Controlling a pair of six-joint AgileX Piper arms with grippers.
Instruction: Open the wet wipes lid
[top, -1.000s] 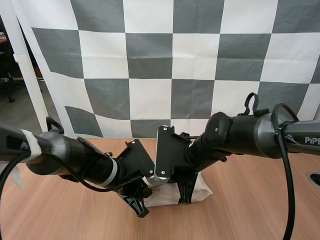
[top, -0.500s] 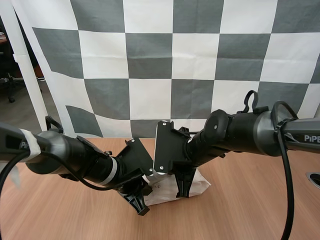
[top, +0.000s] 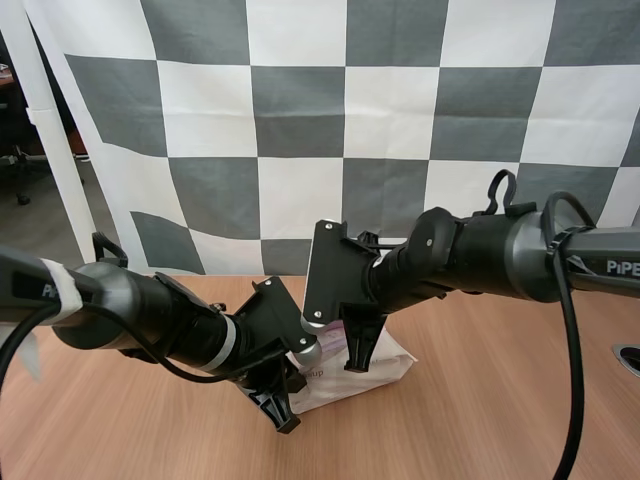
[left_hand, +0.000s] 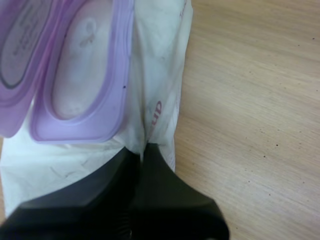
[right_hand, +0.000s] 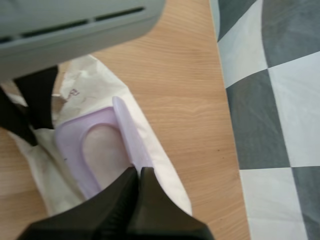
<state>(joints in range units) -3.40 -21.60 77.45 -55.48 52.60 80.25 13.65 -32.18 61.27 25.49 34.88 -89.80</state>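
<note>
— Right gripper (top: 357, 350) has come up and slid a little toward the left arm since a second ago, hasn't it?

— It has. From above it hangs higher over the wet wipes pack (top: 385, 368) than it did, and the left arm has hardly stirred.

— Where is the pack sitting?

— On the wooden desk (top: 500, 400), between the two arms, with its near end under the left gripper (top: 278, 405) and the right gripper over its middle.

— Is the right gripper grasping anything?

— Yes. On its own camera the two black fingers are clenched together on the edge of the purple lid (right_hand: 131, 135). The lid stands up on edge, lifted off the purple frame (right_hand: 67, 142) that rings the opening.

— So the lid is off its seat?

— It is. The left wrist camera shows the lid (left_hand: 20, 55) swung clear beside the frame, and the pale oval inside the frame lies uncovered.

— And the left gripper?

— Closed too. Its fingertips meet on the white wrapper at the pack's end, just beside some red lettering (left_hand: 156, 111), with a fold of the wrapper pinched between them. From the right wrist camera it shows as a dark shape at that same end of the pack, well apart from the lid.
</note>
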